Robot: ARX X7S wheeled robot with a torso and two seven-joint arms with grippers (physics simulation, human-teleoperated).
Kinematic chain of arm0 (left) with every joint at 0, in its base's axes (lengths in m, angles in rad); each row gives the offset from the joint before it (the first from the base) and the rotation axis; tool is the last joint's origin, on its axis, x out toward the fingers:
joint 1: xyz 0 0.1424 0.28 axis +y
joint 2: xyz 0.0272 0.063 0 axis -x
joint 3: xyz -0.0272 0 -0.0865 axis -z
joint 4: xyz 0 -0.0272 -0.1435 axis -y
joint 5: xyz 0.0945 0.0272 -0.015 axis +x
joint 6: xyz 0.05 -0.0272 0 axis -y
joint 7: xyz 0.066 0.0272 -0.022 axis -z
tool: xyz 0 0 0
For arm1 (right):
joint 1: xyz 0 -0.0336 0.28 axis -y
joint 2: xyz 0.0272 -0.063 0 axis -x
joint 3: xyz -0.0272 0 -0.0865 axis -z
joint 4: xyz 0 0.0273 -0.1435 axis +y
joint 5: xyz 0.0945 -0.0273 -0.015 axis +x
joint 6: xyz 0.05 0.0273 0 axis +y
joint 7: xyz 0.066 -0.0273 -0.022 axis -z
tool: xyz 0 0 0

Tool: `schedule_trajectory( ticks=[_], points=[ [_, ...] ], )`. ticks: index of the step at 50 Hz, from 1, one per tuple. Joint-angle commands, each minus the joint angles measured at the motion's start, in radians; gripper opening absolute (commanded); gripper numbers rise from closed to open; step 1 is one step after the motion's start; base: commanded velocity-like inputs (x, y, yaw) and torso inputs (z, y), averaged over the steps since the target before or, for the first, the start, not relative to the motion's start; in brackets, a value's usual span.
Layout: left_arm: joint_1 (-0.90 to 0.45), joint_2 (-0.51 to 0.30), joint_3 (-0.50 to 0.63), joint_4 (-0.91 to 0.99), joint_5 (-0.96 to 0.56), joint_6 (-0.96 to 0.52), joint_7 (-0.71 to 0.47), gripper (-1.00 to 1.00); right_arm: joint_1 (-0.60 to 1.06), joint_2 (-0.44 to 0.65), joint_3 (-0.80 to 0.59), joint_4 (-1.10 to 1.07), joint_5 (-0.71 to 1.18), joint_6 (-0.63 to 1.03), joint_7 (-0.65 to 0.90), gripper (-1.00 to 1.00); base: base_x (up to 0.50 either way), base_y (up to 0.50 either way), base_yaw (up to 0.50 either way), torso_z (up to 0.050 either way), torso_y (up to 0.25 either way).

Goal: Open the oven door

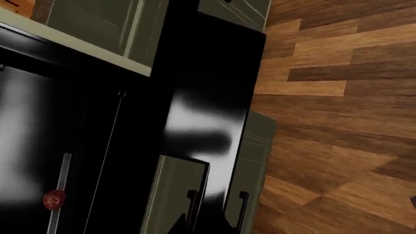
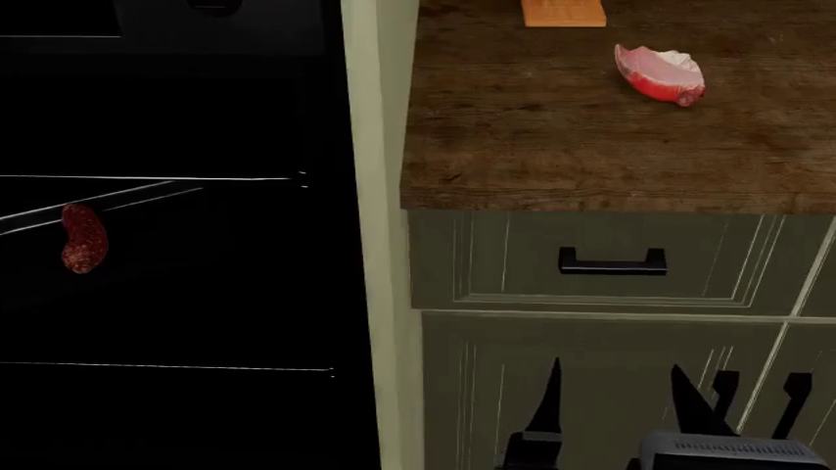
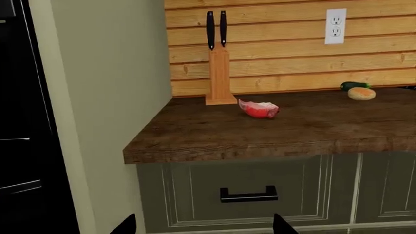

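The oven's open [image 2: 170, 294], dark inside, with thin pale racks, fills the left of the head view. The oven door shows in the left wrist view, and in the right wrist view a dark strip, the oven's inside [image 3: 16, 146]. The door is open. My right gripper [image 2: 614, 401] is open and empty in front of the olive cabinet, to the right of the oven. Its tips frame the drawer in my right gripper's [image 3: 204, 226] own view. My left gripper [image 1: 204, 228] shows only dark tips, apart, close to the oven's black side.
A red sausage-shaped item [image 2: 82, 237] shows on a rack inside the oven. The wooden countertop [image 2: 549, 147] carries a pink-red food piece [image 2: 661, 74] and a knife block [image 3: 219, 73]. Below is an olive drawer with a black handle [image 2: 612, 260]. The floor [image 1: 338, 122] is wood.
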Motion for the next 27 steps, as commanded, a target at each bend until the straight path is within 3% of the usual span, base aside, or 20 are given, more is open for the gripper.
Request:
schedule_trajectory(
  ticks=[1,27],
  points=[
    [0.371,0.033,0.272,-0.069,-0.525,0.131,0.212,-1.0,0.001,-0.002,-0.001,0.005,0.002,-0.008,-0.002,1.0,-0.01,0.0,0.01,0.0,0.0],
    [0.4,0.146,0.659,-0.254,-0.878,0.482,-0.034,-1.0,0.011,-0.006,-0.021,0.018,-0.001,-0.009,-0.003,1.0,-0.02,0.0,0.01,0.003,0.0]
  ],
)
